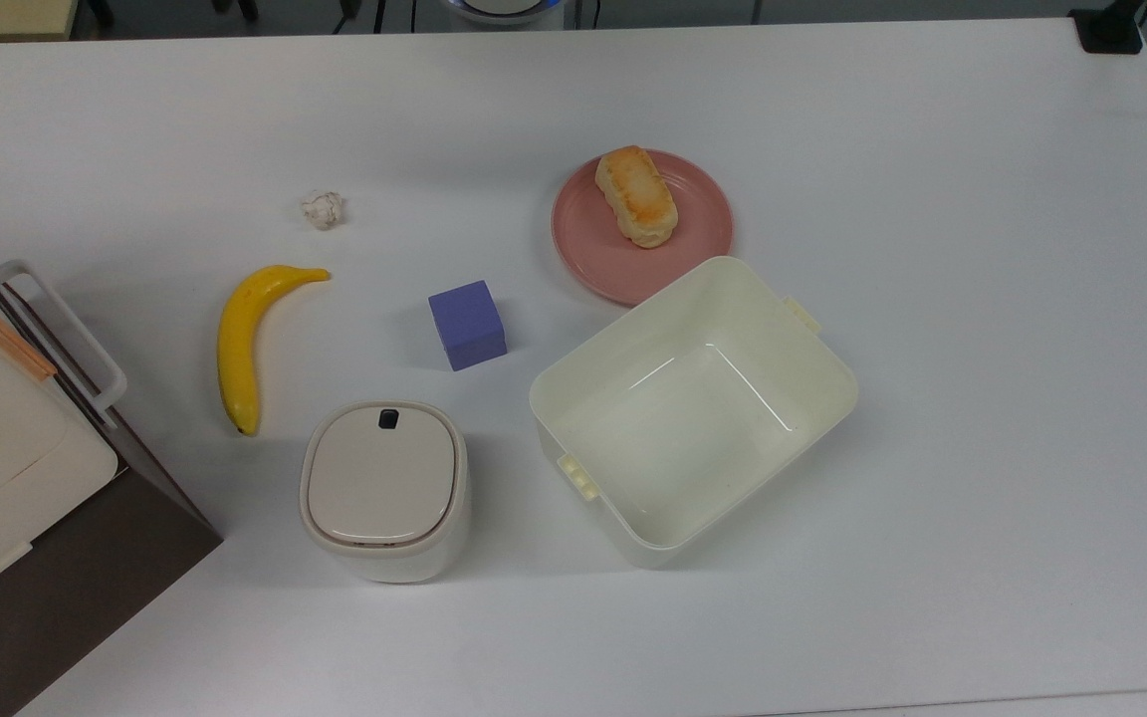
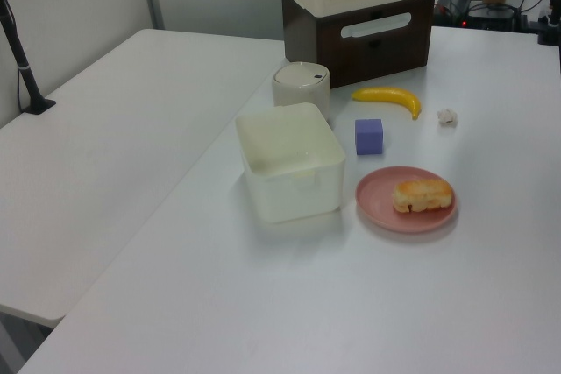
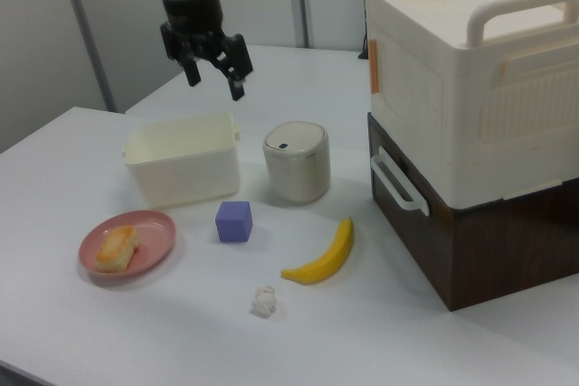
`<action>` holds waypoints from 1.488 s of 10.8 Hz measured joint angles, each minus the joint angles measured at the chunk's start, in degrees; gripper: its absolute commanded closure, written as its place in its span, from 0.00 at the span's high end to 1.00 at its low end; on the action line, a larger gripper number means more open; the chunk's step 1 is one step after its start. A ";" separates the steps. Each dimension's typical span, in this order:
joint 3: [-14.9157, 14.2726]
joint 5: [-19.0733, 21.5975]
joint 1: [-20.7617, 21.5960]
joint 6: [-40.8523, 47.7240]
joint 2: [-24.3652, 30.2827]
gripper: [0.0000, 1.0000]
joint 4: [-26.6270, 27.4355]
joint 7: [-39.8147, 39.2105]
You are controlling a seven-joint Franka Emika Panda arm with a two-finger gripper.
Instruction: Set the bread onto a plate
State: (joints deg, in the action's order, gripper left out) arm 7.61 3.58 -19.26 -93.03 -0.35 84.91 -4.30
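Bread: we see the bread [image 1: 637,196] lying flat on the plate [image 1: 703,234], toasted top up; in the top view its long axis runs from upper left to lower right, and it sits toward the plate's upper left part.
Bread, side views: in the left view the bread [image 2: 422,195] lies across the right half of the plate [image 2: 381,201]; in the right view the bread [image 3: 118,248] lies on the left half of the plate [image 3: 154,240].
Plate: we find it on the white table [image 1: 982,299], its lower rim just beside the cream tub [image 1: 822,393] in the top view; we cannot tell whether they touch.
Jaws: in the right view we see the gripper [image 3: 215,67] with its two dark fingers [image 3: 237,81] spread apart, holding nothing and touching nothing.
Arm pose: in the right view the gripper hangs high above the table, fingers pointing down, drawn back toward the arm's base, well apart from the bread.
Other things: we note a purple cube [image 1: 467,325], a banana [image 1: 240,344], a small white wrinkly ball [image 1: 322,209] and a lidded cream canister [image 1: 382,488] on the table; a stacked box [image 3: 470,106] stands at the right view's right.
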 measured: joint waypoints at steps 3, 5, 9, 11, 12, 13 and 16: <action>0.01 0.00 0.04 6.58 3.83 1.00 -0.15 0.45; -0.16 0.00 0.03 7.57 5.41 1.00 -0.03 2.06; -3.17 0.06 -0.01 7.79 5.16 1.00 1.66 3.95; -3.04 0.50 0.85 5.02 3.97 1.00 2.56 3.95; -2.99 0.50 1.91 3.15 3.54 1.00 3.45 4.04; -2.93 0.50 2.72 2.29 3.36 1.00 4.22 4.26; -2.86 0.51 4.18 2.17 3.31 1.00 4.64 4.48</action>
State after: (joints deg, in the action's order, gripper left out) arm 4.75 4.09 -15.08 -90.86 2.96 89.55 0.18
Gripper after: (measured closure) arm 0.000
